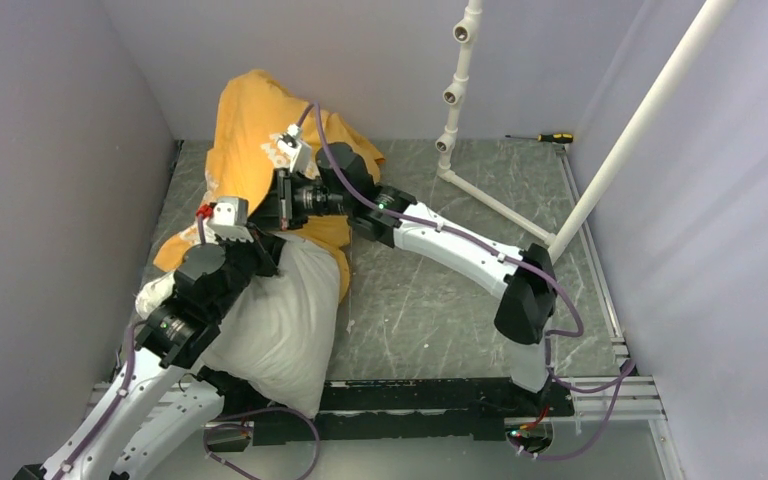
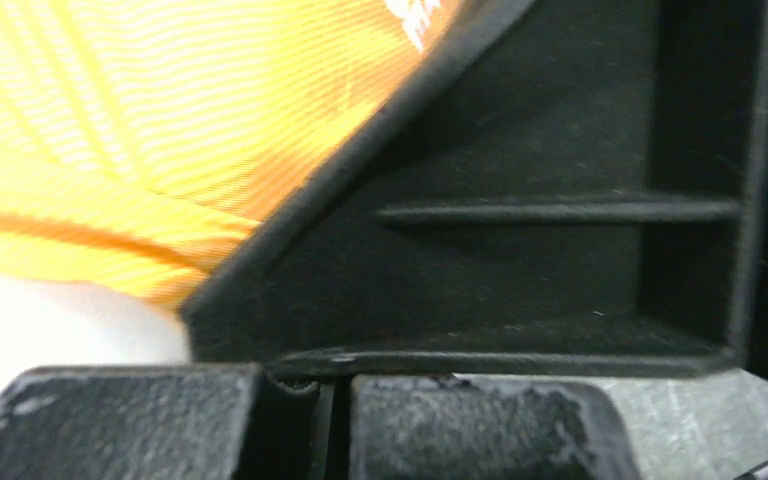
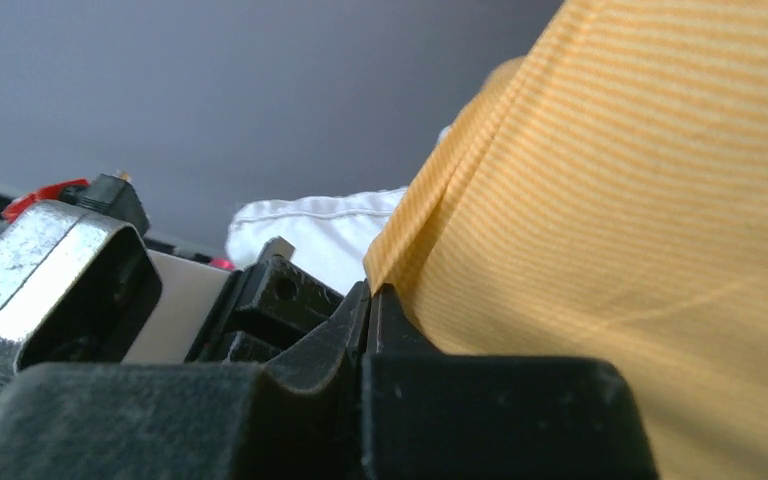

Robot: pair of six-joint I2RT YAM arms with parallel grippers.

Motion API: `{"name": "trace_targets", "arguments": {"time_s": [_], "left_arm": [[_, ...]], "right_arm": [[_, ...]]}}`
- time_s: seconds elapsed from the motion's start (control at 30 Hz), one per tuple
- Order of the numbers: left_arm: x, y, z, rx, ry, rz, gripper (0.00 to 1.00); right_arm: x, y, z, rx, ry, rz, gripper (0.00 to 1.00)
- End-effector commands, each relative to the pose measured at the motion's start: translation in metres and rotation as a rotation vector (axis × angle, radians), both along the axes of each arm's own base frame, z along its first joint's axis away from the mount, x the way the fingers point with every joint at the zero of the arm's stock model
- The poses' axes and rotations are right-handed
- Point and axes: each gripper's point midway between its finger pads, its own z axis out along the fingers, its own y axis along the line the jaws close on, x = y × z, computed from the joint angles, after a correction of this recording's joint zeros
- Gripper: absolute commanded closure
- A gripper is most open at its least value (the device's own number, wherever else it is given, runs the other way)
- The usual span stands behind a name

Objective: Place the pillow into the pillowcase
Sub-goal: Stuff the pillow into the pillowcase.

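Pillow (image 1: 275, 330) held up over worktop (image 1: 440, 290), far end tucked into pillowcase (image 1: 255, 140) mouth. Pillowcase hem pinched in closed right gripper (image 3: 368, 298). Left gripper (image 2: 328, 388) closed (hold not discernible). White print (image 2: 415, 20) on case blurred, unread.

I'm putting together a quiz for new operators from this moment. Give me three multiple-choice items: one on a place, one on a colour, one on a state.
1. Where on the table does the screwdriver lie?
A. at the far right edge
B. at the near left corner
C. in the middle

2. What colour is the pillowcase?
A. blue
B. orange-yellow
C. green

3. How does the right gripper stand?
A. wide open
B. shut on the screwdriver
C. shut on the pillowcase's edge

Answers:
1 A: the top view shows it at the far edge, on the right.
2 B: all three views show orange-yellow cloth.
3 C: the right wrist view shows the cloth's edge pinched between closed fingers.
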Motion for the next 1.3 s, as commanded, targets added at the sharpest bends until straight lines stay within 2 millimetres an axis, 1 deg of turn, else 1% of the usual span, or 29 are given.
{"name": "trace_targets", "arguments": {"time_s": [0.0, 0.07, 0.13, 0.23, 0.27, 0.3, 0.37, 0.4, 0.47, 0.53, 0.6, 0.7, 0.73, 0.8, 0.9, 0.97, 1.03, 1.1, 1.17, 1.23, 1.27], "left_arm": [[0.024, 0.012, 0.049, -0.053, -0.223, 0.113, 1.00], [0.022, 0.016, 0.038, -0.020, -0.191, 0.124, 1.00], [0.020, 0.022, 0.031, -0.011, -0.171, 0.151, 1.00], [0.021, 0.029, 0.016, -0.001, -0.142, 0.188, 1.00], [0.022, 0.032, 0.009, 0.007, -0.122, 0.206, 1.00], [0.024, 0.034, 0.003, 0.016, -0.100, 0.222, 1.00], [0.028, 0.034, -0.009, 0.041, -0.065, 0.236, 1.00], [0.031, 0.032, -0.012, 0.049, -0.062, 0.232, 1.00], [0.038, 0.024, -0.010, 0.044, -0.080, 0.210, 1.00], [0.045, 0.013, 0.001, 0.025, -0.107, 0.172, 1.00], [0.052, -0.004, 0.020, -0.002, -0.154, 0.104, 1.00], [0.051, -0.028, 0.060, -0.039, -0.256, -0.028, 1.00], [0.048, -0.033, 0.074, -0.050, -0.295, -0.063, 1.00], [0.040, -0.037, 0.102, -0.078, -0.383, -0.103, 1.00], [0.032, -0.032, 0.133, -0.120, -0.481, -0.101, 1.00], [0.031, -0.036, 0.145, -0.123, -0.518, -0.136, 1.00], [0.030, -0.049, 0.151, -0.098, -0.525, -0.223, 1.00], [0.031, -0.063, 0.152, -0.075, -0.510, -0.317, 1.00], [0.038, -0.070, 0.151, -0.071, -0.490, -0.375, 1.00], [0.048, -0.071, 0.152, -0.090, -0.480, -0.432, 1.00], [0.049, -0.077, 0.154, -0.115, -0.482, -0.484, 1.00]], "right_arm": [[-0.150, -0.039, 0.054, 0.068, -0.039, 0.359, 1.00], [-0.128, -0.055, 0.043, 0.003, -0.051, 0.221, 1.00], [-0.111, -0.072, 0.036, -0.033, -0.058, 0.140, 1.00], [-0.097, -0.081, 0.012, -0.119, -0.057, 0.086, 1.00], [-0.091, -0.084, 0.006, -0.145, -0.062, 0.048, 1.00], [-0.089, -0.086, 0.003, -0.157, -0.062, 0.034, 1.00], [-0.087, -0.090, 0.008, -0.141, -0.067, 0.016, 1.00], [-0.088, -0.091, 0.013, -0.120, -0.069, 0.027, 1.00], [-0.095, -0.090, 0.020, -0.089, -0.066, 0.072, 1.00], [-0.104, -0.087, 0.022, -0.074, -0.063, 0.136, 1.00], [-0.112, -0.087, 0.020, -0.068, -0.057, 0.189, 1.00], [-0.118, -0.090, 0.022, -0.037, -0.055, 0.209, 1.00], [-0.118, -0.094, 0.027, -0.020, -0.065, 0.202, 1.00], [-0.113, -0.103, 0.041, 0.018, -0.088, 0.160, 1.00], [-0.106, -0.119, 0.060, 0.091, -0.107, 0.114, 1.00], [-0.101, -0.126, 0.065, 0.129, -0.106, 0.091, 1.00], [-0.092, -0.131, 0.059, 0.142, -0.089, 0.056, 1.00], [-0.086, -0.135, 0.057, 0.165, -0.057, 0.036, 1.00], [-0.083, -0.137, 0.056, 0.199, -0.013, 0.033, 1.00], [-0.084, -0.137, 0.060, 0.246, 0.012, 0.045, 1.00], [-0.086, -0.136, 0.064, 0.269, 0.020, 0.061, 1.00]]}}
